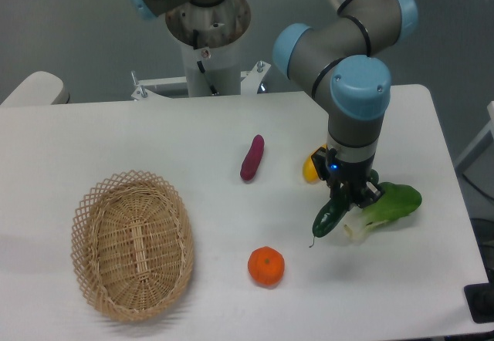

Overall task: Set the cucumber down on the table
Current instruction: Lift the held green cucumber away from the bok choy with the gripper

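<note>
Lower left sits a wicker basket [133, 245] on the table [93, 136]; mid-frame a purple sweet potato [252, 157] and an orange [265, 266]. Right of centre, the gripper [345, 200] pinches the cucumber [329, 218], tilted, well above the table. Bok choy [390, 204] crowds just beside; something yellow [311, 167] sits behind.

Robotics lab or test cell. Grey-and-blue jointed industrial robot arm [347, 63] bolted by metal base bracket [202, 86] at far edge of large white smooth tabletop with rounded corners [116, 140]. Plain grey wall behind. Props laid out as for trial: oval woven wicker basket [133, 246], small orange tangerine [265, 266], purple sweet potato [252, 158].
</note>
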Robot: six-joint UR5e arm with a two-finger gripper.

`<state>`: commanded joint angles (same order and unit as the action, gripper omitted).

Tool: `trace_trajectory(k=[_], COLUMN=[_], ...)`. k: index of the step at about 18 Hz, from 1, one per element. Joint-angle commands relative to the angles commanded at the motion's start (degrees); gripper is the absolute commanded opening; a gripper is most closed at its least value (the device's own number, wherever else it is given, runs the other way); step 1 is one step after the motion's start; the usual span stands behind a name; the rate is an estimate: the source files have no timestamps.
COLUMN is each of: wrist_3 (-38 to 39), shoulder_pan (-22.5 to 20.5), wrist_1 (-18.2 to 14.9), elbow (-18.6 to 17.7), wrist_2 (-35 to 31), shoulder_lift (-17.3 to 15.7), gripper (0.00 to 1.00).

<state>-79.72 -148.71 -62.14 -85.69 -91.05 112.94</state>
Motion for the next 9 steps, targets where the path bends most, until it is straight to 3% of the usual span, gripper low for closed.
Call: trace_trajectory(k=[9], wrist_3=[0.00], shoulder_pan=[0.09], wrist_1=[0.18], elbow=[0.97], wrist_2=[-0.18], shoulder_lift=[1.14], gripper=[0.14])
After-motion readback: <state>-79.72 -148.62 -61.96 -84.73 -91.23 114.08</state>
